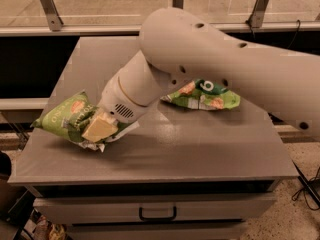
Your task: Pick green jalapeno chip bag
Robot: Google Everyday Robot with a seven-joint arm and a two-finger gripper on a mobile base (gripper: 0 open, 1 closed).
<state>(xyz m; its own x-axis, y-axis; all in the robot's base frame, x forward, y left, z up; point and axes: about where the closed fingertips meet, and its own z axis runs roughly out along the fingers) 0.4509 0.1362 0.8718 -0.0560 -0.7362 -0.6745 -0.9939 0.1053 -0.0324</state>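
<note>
The green jalapeno chip bag (61, 116) is puffy and olive-green with white lettering. It sits at the left front of the grey table (200, 149), overhanging the left edge a little. My gripper (98, 130) comes down from the thick white arm (210, 54) onto the bag's right end. Its cream fingers (100, 128) are closed on the crumpled right edge of the bag. The bag's right part is hidden behind the gripper.
A flatter bright-green bag (206, 95) with a dark oval logo and orange pictures lies at the table's middle right, partly behind the arm. A drawer with a dark handle (157, 215) is below the tabletop. A rail and ledge run along the back.
</note>
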